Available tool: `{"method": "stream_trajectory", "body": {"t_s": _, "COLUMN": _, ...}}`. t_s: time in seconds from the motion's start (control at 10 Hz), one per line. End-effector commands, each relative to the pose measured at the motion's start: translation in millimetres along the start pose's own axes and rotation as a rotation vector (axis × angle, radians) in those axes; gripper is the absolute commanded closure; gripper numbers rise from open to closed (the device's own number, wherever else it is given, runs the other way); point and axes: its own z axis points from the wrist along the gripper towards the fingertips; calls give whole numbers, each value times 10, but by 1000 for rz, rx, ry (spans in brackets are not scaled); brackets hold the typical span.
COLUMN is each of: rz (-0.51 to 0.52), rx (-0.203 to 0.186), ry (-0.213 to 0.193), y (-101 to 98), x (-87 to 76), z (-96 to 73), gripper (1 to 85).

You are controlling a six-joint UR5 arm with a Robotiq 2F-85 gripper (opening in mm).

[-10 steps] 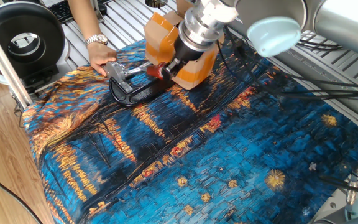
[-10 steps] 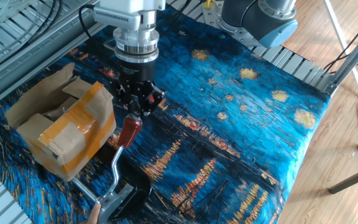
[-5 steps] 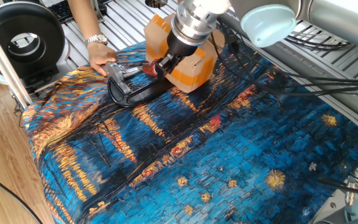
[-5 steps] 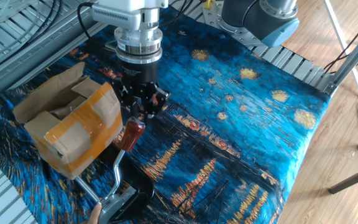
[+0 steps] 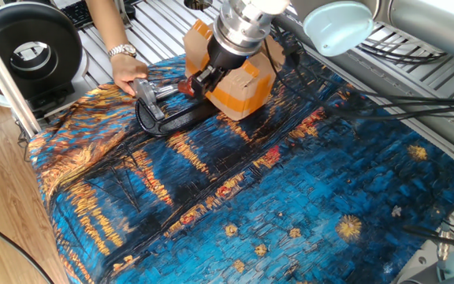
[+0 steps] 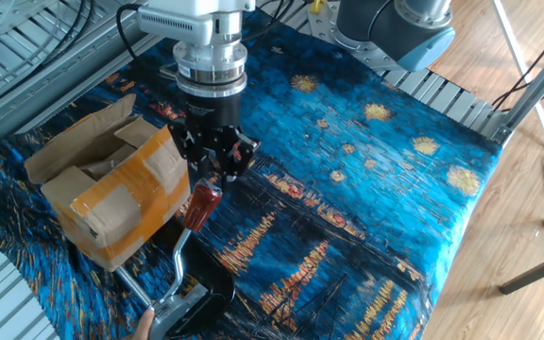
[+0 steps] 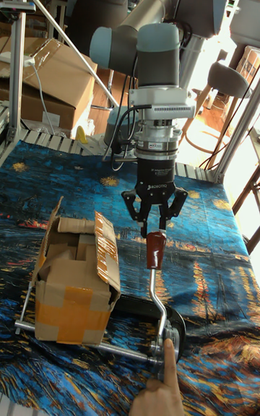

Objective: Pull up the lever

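Gripper (image 7: 154, 230) pointing down at a tilt, fingers (image 7: 144, 226) drawn in narrow and clamped on top of red-brown knob (image 7: 154, 250) of the lever (image 7: 157, 299). Lever rod standing nearly upright in the tall fixed view, curving down into silver bracket (image 7: 163, 347) on black curved base (image 7: 130, 306). Same grasp seen in the other fixed view: gripper (image 6: 217, 173) just above knob (image 6: 200, 206), rod (image 6: 178, 267) slanting down to bracket. In one fixed view, gripper (image 5: 198, 82) partly hiding the knob. Human hand (image 5: 128, 74) resting on the bracket, finger (image 7: 169, 367) touching it. Just beside the lever, orange-taped cardboard box (image 6: 111, 194), flaps open, folded cardboard inside. All on blue painted cloth (image 5: 290, 189).
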Motion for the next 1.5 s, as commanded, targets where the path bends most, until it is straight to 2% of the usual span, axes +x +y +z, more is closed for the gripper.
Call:
{"method": "stream_trajectory", "body": {"t_s": 0.0, "rz": 0, "rx": 35, "ry": 17, "y": -32, "x": -23, "z": -48, "gripper": 497}}
{"method": "stream_trajectory", "body": {"t_s": 0.1, "rz": -1, "rx": 75, "ry": 36, "y": -39, "x": -73, "z": -66, "gripper": 537}}
{"method": "stream_trajectory", "body": {"t_s": 0.2, "rz": 23, "rx": 73, "ry": 46, "y": 66, "x": -130, "z": -78, "gripper": 543}}
{"method": "stream_trajectory", "body": {"t_s": 0.4, "rz": 5, "rx": 70, "ry": 41, "y": 33, "x": -111, "z": -72, "gripper": 533}}
{"method": "stream_trajectory", "body": {"t_s": 0.5, "rz": 4, "rx": 64, "ry": 74, "y": -91, "x": 112, "z": -46, "gripper": 533}}
{"method": "stream_trajectory", "body": {"t_s": 0.6, "rz": 6, "rx": 43, "ry": 76, "y": -216, "x": 304, "z": 17, "gripper": 523}}
{"method": "stream_trajectory", "body": {"t_s": 0.7, "rz": 9, "rx": 87, "ry": 118, "y": -322, "x": 460, "z": -34, "gripper": 520}}
{"method": "stream_trajectory", "body": {"t_s": 0.8, "rz": 22, "rx": 156, "ry": 188, "y": -389, "x": 596, "z": -141, "gripper": 567}}
{"method": "stream_trajectory", "body": {"t_s": 0.9, "rz": 92, "rx": 216, "ry": 301, "y": -296, "x": 789, "z": -279, "gripper": 637}}
{"method": "stream_trajectory", "body": {"t_s": 1.0, "rz": 163, "rx": 254, "ry": 381, "y": -139, "x": 896, "z": -299, "gripper": 727}}
{"method": "stream_trajectory", "body": {"t_s": 1.1, "rz": 177, "rx": 230, "ry": 366, "y": -58, "x": 841, "z": -192, "gripper": 737}}
{"method": "stream_trajectory", "body": {"t_s": 1.2, "rz": 159, "rx": 209, "ry": 332, "y": -78, "x": 771, "z": -130, "gripper": 733}}
{"method": "stream_trajectory", "body": {"t_s": 1.3, "rz": 137, "rx": 171, "ry": 286, "y": -53, "x": 671, "z": -86, "gripper": 680}}
{"method": "stream_trajectory", "body": {"t_s": 1.4, "rz": 123, "rx": 158, "ry": 256, "y": -36, "x": 586, "z": -51, "gripper": 667}}
